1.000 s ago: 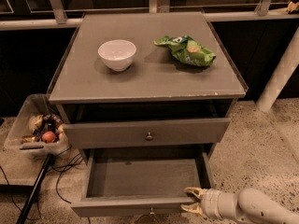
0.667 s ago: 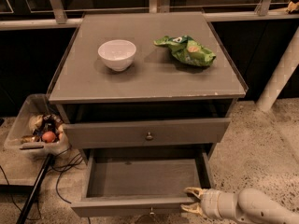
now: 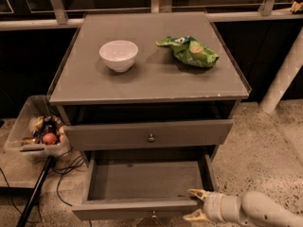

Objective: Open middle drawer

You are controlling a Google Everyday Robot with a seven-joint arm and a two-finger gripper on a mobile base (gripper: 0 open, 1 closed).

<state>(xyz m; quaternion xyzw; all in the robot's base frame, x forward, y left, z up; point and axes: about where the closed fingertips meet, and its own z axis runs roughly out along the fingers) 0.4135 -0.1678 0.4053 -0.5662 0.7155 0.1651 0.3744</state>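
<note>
Both gripper [image 3: 196, 205] jaws spread by the middle drawer [image 3: 142, 181], open toward image left, front running left-right.

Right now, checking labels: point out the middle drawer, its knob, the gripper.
middle drawer [image 3: 142, 178]: camera view, inside floor
knob [image 3: 153, 215]: camera view, round head
gripper [image 3: 190, 204]: camera view, between fingers, beside drawer's right front

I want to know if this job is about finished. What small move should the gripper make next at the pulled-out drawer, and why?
Probably draw the gripper back, clear of the drawer front. The middle drawer already stands pulled far out, with its inside in plain view. The fingers are open beside its front right corner and hold nothing.
</note>
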